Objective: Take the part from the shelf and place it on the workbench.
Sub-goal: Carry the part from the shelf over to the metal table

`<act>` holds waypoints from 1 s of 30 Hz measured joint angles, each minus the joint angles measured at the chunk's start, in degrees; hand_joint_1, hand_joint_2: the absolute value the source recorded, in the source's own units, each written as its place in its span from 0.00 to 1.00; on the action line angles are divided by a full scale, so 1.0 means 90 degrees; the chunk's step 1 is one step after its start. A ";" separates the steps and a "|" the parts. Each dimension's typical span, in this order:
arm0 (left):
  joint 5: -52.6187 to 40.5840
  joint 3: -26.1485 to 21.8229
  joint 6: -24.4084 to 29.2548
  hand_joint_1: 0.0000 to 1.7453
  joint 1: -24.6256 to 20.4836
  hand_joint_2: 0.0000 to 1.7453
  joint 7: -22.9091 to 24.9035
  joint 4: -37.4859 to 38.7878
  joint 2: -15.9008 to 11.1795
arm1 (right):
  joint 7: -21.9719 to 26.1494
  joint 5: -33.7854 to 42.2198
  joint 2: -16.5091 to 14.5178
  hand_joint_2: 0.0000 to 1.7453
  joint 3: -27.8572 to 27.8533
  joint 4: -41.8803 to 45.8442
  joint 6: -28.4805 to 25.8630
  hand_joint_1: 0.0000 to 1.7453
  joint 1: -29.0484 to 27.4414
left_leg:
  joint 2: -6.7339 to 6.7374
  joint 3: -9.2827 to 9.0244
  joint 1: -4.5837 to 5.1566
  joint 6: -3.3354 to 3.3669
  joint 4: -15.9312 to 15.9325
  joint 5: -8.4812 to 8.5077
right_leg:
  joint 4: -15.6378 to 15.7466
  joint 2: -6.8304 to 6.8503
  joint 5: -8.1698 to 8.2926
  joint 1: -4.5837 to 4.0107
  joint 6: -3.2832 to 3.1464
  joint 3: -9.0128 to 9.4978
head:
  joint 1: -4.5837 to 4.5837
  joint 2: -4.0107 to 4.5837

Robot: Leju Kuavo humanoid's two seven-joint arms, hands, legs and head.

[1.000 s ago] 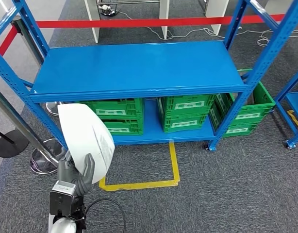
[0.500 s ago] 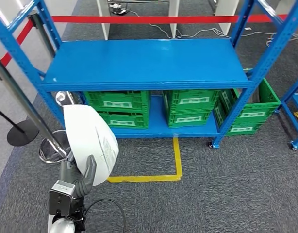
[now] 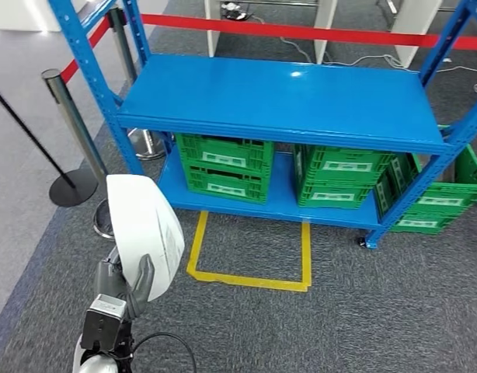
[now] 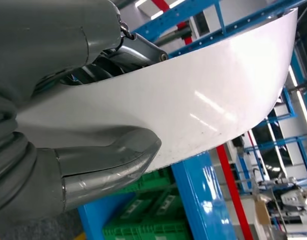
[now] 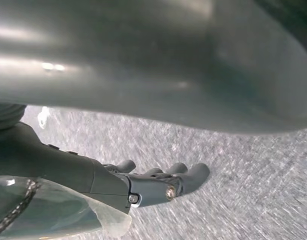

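Left hand [image 3: 127, 281] grasps the part [image 3: 144, 244], a white curved sheet-like panel with a printed label on its right side. The part stands upright above the hand at near left, over grey carpet [image 3: 342, 311], well clear of the shelf [image 3: 277, 97]. In the left wrist view the thumb [image 4: 106, 167] presses one face of the part [image 4: 205, 110] and darker fingers [image 4: 140, 47] lie against the other face, so the grip is a pinch across the sheet.

Right hand [image 5: 159, 182]: fingers straight and slightly apart, holding nothing, hanging over carpet [image 5: 238, 175]. A large blurred grey body surface sits just beside it in that view.

The shelf is a blue steel rack, far centre. Its upper deck is bare blue with a glare spot. The lower deck holds green crates: one stack at left [image 3: 228, 165], one at centre [image 3: 339, 175]. A third crate [image 3: 441, 198] sits at right, angled; it seems to stand partly outside the right post, but I cannot tell whether it is on the deck or on the floor.

Yellow floor tape [image 3: 251, 276] marks a rectangle on the carpet just near of the shelf, between the shelf and the robot.

A red barrier belt [image 3: 318, 33] runs across behind the shelf. Thin black pole at far left with a round dark base [image 3: 72, 186]; a chrome stanchion's base sits just beside the part's left edge. White furniture legs and loose cables lie on the floor beyond the belt.

A black cable [image 3: 165, 342] loops from the left wrist at the near edge.
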State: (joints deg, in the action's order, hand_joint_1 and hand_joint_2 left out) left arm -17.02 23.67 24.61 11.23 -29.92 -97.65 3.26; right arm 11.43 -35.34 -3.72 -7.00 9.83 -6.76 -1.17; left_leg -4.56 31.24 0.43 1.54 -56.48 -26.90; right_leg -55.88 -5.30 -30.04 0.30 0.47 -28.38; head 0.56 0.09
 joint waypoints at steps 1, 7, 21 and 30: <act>-0.0013 0.0001 0.0007 1.00 0.0016 1.00 0.0004 -0.0002 -0.0008 | 0.0002 -0.0011 0.0000 0.00 0.0006 -0.0002 0.0001 0.00 0.0001 | -0.0077 0.0039 -0.0010 -0.0044 -0.0010 0.0028 | 0.0033 0.0060 0.0009 -0.0004 -0.0010 0.0014 | 0.0002 0.0000; -0.0050 0.0001 0.0059 1.00 0.0075 1.00 0.0010 -0.0027 -0.0054 | 0.0004 -0.0075 0.0007 0.00 0.0043 -0.0008 -0.0003 0.00 -0.0008 | 0.0362 0.0685 -0.0041 -0.0275 -0.1393 -0.0760 | 0.0117 0.0619 0.0094 0.0042 -0.0125 -0.0013 | -0.0084 0.0000; 0.0812 -0.0077 0.0338 1.00 0.0058 1.00 -0.0120 0.0038 0.0119 | -0.0296 0.0393 -0.0613 0.00 -0.0010 0.0141 -0.0188 0.00 0.0363 | 0.0567 -0.0037 -0.0066 0.0024 0.0102 0.0028 | -0.0749 0.0750 -0.0490 0.0025 0.0140 -0.0421 | -0.0070 0.0000; 0.0879 -0.0136 0.0027 1.00 0.0024 1.00 -0.0225 0.0041 0.0189 | -0.0256 0.0491 -0.0469 0.00 -0.0274 0.0132 -0.0204 0.00 0.0334 | -0.0108 0.0101 -0.0048 -0.0060 -0.0069 0.0019 | -0.0169 0.0084 0.0068 0.0099 0.0119 -0.0261 | -0.0059 0.0000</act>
State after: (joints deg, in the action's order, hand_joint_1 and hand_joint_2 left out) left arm -9.11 22.44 24.85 11.45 -31.94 -97.29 4.96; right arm 9.12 -30.92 -7.93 -9.47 11.02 -8.60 1.84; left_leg -5.52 32.15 0.00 1.00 -57.10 -26.73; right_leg -57.40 -4.54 -29.43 1.19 1.54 -30.73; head 0.02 0.09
